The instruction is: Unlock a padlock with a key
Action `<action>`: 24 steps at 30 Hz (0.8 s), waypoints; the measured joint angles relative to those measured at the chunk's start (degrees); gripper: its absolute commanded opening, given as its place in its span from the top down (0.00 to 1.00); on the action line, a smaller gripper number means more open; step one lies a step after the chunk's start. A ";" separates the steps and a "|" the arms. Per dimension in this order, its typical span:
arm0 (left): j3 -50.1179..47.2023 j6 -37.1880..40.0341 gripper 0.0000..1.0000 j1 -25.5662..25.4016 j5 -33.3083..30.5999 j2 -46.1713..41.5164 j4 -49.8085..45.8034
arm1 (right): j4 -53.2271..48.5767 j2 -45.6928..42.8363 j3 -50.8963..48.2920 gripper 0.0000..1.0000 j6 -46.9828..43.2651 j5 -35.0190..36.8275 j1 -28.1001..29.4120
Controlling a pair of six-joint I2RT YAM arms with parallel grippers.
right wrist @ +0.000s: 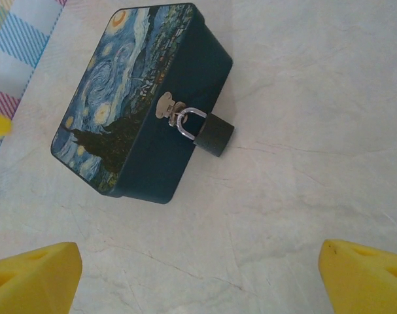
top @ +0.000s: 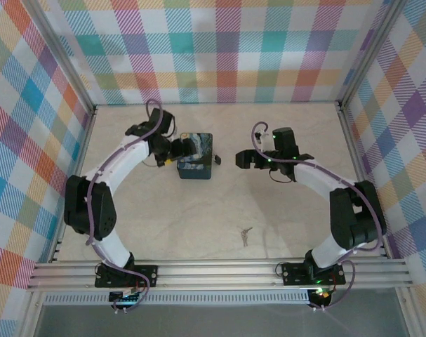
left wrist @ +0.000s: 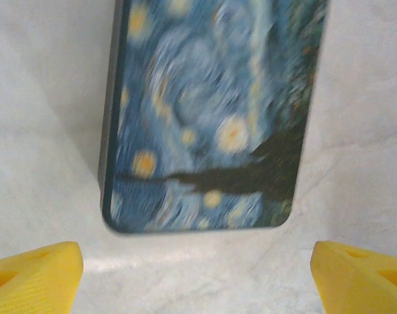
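I am hanging my left end effector (left wrist: 198,278) released just beside the short end of the tin (right wrist: 129,98), its yellow fingers (left wrist: 34,278) standing wide apart with nothing between them. I am holding my right end effector (right wrist: 199,278) released too, jaws spread and empty. It is facing the tin's other side from a little way off.

The padlock (right wrist: 214,136) is hanging on that side, its silvery shackle (right wrist: 188,121) passing through the hasp (right wrist: 165,108) and its dark body sticking out from the tin wall, down by the counter (top: 198,225). The shackle is looking closed. I cannot tell where the keyhole is facing.

The key (top: 246,236), as I am reading the small dark sliver in the top view, is lying flat on the counter well apart from the tin, nearer my right base.

I am judging the task to be at its start: nothing is being grasped and the key is not yet picked up. The next move is calling for my left end effector to go to the tin and close on it. The key is thin and flat on the counter, so the fingers will need to meet it low and squarely or it may slide away. Meanwhile my left end effector is placed well for steadying the tin.
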 measured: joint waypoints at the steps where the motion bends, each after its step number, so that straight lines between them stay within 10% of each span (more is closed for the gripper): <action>1: -2.25 -2.78 0.08 -0.44 -0.24 -0.57 0.74 | -0.02 0.59 0.48 0.07 0.13 -0.39 0.26; 12: -14.75 -28.41 0.08 -5.99 -7.98 -3.06 16.87 | 1.09 0.90 1.53 0.07 0.15 -1.57 2.67; 24: -12.26 -34.99 0.13 -9.14 -16.57 4.35 23.02 | -0.63 -1.40 0.76 0.07 -0.55 -1.53 2.71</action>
